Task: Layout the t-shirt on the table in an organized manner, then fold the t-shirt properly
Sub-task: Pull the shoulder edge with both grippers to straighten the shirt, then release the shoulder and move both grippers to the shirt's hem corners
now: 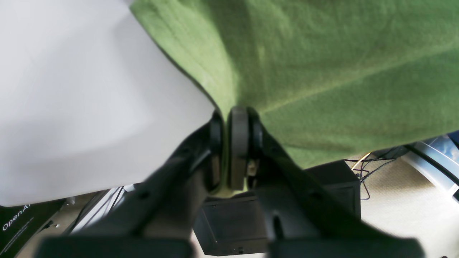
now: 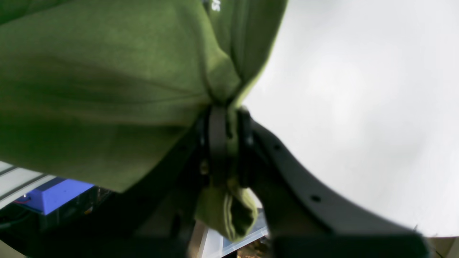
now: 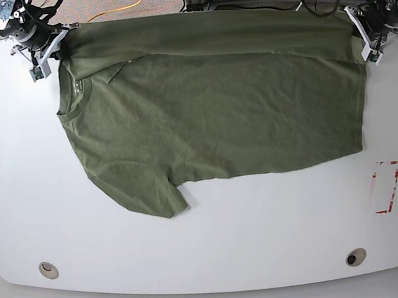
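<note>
The t-shirt (image 3: 216, 112) is lying long-ways across the worktop (image 3: 194, 241), far edge folded over. The left tool (image 1: 226, 143) and right tool (image 2: 226, 143) are each pinching one end of that far edge, so the shirt is stretching between them.

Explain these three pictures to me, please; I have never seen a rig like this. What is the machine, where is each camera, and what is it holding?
This is a two-armed robot working at a white table. The base view looks down on the whole table from above. The other two pictures come from cameras mounted on each wrist, looking along the end effector.

An olive-green t-shirt lies spread on the table, one long edge folded over along the far side. A small red-marked rectangle and two round metal grommets also show.

The left end effector pinches the shirt's edge; in the base view it is at the far right corner. The right end effector pinches bunched fabric at the far left, near the collar.
</note>
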{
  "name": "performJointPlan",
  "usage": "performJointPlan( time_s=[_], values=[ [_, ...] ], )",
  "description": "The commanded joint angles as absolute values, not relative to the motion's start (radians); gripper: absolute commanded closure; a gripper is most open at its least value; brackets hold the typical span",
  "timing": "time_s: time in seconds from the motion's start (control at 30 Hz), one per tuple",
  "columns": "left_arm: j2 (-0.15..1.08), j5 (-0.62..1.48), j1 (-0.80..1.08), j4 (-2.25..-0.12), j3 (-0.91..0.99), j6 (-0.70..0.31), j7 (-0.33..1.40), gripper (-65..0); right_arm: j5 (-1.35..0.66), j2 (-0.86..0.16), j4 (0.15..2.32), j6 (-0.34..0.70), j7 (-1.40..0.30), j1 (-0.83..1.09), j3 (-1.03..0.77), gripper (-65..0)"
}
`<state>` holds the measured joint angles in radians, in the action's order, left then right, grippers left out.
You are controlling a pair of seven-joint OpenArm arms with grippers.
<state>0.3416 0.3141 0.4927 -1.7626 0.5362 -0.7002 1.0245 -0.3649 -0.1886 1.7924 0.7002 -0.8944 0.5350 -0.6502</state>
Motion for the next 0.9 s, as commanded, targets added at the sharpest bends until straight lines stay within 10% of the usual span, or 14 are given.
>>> performJointPlan(
  time_s=[0.0,0.3,0.87],
  values=[
    [0.363,0.311,0.492,-1.782,0.547,-0.698,1.015,-14.7,-0.358,-0.203,1.811,0.698,-0.891,0.542,-0.665,-17.6],
    [0.364,0.312,0.479,-1.819,0.596,-0.698,1.018,-34.7,-0.357,-0.208,1.902,0.698,-0.892,0.558,-0.668,-65.0],
    [0.390,0.314,0.257,-1.949,0.601,-0.698,1.182,-34.9,-0.335,-0.228,1.966,0.698,-0.970,0.354,-0.659,-65.0]
  ],
)
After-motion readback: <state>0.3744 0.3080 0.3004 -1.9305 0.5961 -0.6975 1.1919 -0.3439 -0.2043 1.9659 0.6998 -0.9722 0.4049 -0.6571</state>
